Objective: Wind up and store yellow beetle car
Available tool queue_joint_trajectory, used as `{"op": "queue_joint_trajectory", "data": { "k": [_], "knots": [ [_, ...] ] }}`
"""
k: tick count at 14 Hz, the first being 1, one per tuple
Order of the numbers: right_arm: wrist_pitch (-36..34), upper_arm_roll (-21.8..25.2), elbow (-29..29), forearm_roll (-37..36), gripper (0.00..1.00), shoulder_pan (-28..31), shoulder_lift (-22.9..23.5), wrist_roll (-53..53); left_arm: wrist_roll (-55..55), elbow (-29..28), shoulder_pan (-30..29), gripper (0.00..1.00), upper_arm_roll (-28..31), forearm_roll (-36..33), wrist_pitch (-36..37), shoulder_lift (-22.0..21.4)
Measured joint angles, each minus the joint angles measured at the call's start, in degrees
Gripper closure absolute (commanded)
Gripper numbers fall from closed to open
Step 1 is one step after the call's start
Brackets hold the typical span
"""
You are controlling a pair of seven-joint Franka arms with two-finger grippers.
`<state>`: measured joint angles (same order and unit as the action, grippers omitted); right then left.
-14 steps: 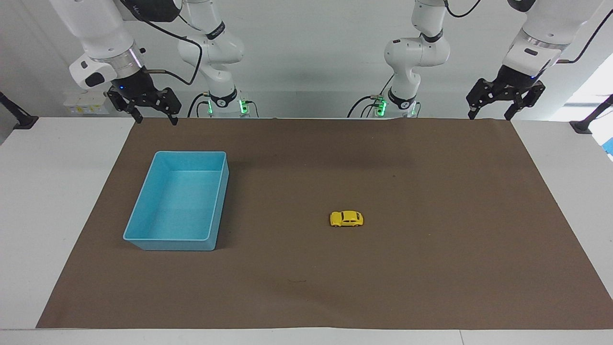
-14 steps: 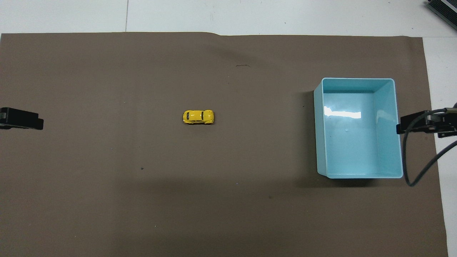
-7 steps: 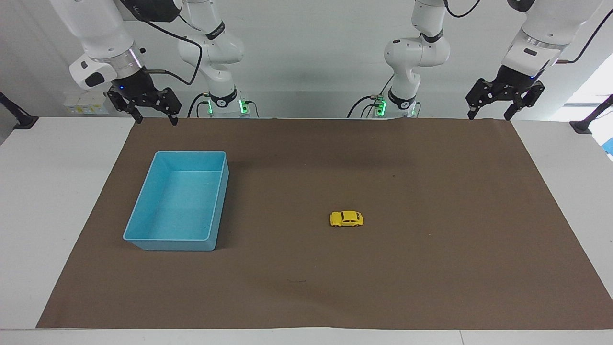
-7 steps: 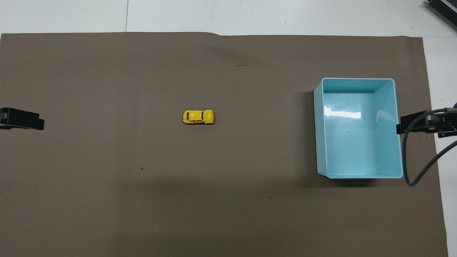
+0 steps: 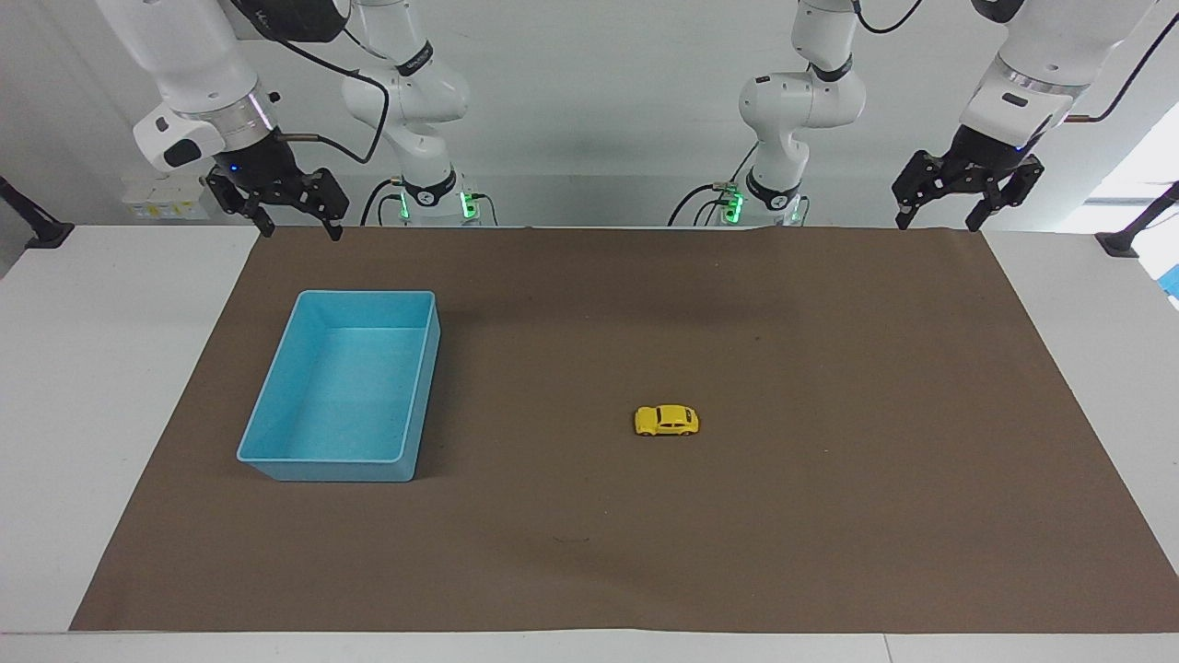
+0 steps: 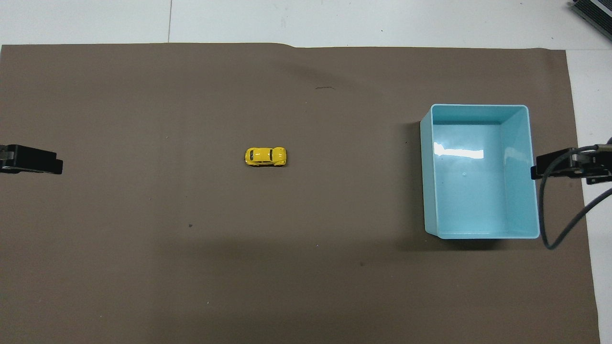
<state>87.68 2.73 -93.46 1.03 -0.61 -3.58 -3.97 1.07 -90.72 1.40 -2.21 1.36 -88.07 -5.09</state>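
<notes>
You see the yellow beetle car [image 5: 666, 421] alone on the brown worktop [image 5: 829, 479] (blue bin [image 5: 276, 453] well apart). Your left claw [image 5: 938, 218] and right claw [image 5: 299, 228] hang wide open, holding nothing.

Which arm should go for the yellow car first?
Probably the left. The yellow beetle car sits toward the left arm's end of the mat, while the light-blue bin lies between it and the right arm's end. Both the left gripper and right gripper hang open, raised.
</notes>
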Motion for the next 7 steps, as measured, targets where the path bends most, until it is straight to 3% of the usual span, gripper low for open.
{"op": "queue_joint_trajectory", "data": {
  "k": [7],
  "knots": [
    [0.0, 0.0, 0.0, 0.0, 0.0, 0.0, 0.0, 0.0, -0.45, 0.0, -0.01, 0.0, -0.04, 0.0, 0.0, 0.0]
  ]
}}
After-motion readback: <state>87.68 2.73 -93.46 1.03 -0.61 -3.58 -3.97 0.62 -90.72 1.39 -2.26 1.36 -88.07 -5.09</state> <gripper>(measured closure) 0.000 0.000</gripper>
